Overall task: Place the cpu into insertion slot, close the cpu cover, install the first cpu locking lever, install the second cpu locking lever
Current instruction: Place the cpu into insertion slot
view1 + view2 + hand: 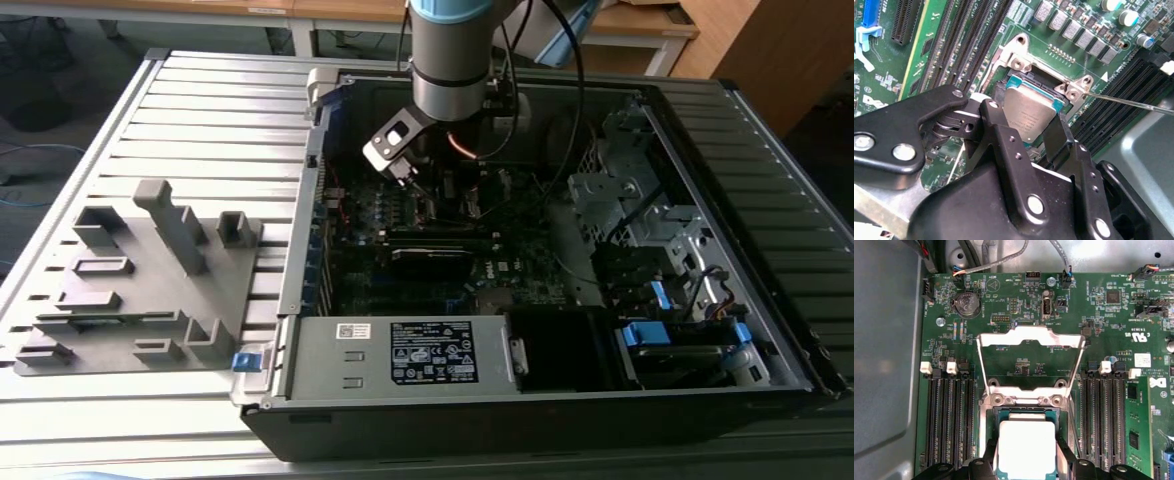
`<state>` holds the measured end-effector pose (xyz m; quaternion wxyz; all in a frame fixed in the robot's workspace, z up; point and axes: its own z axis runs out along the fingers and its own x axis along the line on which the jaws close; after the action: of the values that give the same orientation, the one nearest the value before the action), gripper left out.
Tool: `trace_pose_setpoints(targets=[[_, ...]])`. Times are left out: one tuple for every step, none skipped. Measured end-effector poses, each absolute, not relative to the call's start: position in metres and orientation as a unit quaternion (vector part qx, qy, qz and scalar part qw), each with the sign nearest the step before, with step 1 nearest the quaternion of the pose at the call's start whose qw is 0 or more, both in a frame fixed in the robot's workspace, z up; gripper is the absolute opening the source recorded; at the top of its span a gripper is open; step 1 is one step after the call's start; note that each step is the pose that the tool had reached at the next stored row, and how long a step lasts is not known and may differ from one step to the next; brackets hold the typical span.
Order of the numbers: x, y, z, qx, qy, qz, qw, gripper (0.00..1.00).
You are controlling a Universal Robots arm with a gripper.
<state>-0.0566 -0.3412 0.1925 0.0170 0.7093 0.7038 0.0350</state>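
Memory slots [949, 425] beside cpu [1026, 447] in jaws

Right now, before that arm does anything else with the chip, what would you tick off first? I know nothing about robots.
1. The cpu cover is folded back, off the insertion slot: ok.
2. The cpu sits in the gripper, with a finger against each of two opposite edges: ok.
3. The cpu is over the insertion slot in both wrist views: ok.
4. The cpu is square to the slot and level with it: cannot tell.
5. The thin metal lever sticks out sideways, away from the slot's opening: ok.
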Motion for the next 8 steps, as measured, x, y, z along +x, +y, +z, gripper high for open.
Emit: trace_pose_setpoints(targets=[[-0.0566,-0.3412,0.1925,0.709,0.704,0.035,0.017,0.55],[-0.0566,-0.3412,0.1924,0.709,0.704,0.035,0.017,0.55],[-0.0567,-0.3412,0.1922,0.709,0.704,0.035,0.017,0.55],[-0.0567,-0.3412,0.1921,0.709,0.704,0.035,0.017,0.55],[-0.0567,-0.3412,0.1921,0.709,0.704,0.035,0.017,0.55],[-0.0567,-0.3412,0.1921,0.709,0.704,0.035,0.017,0.55],[-0.0567,-0.3412,0.1921,0.709,0.704,0.035,0.017,0.55],[-0.0567,-0.3412,0.1920,0.709,0.704,0.035,0.017,0.55]])
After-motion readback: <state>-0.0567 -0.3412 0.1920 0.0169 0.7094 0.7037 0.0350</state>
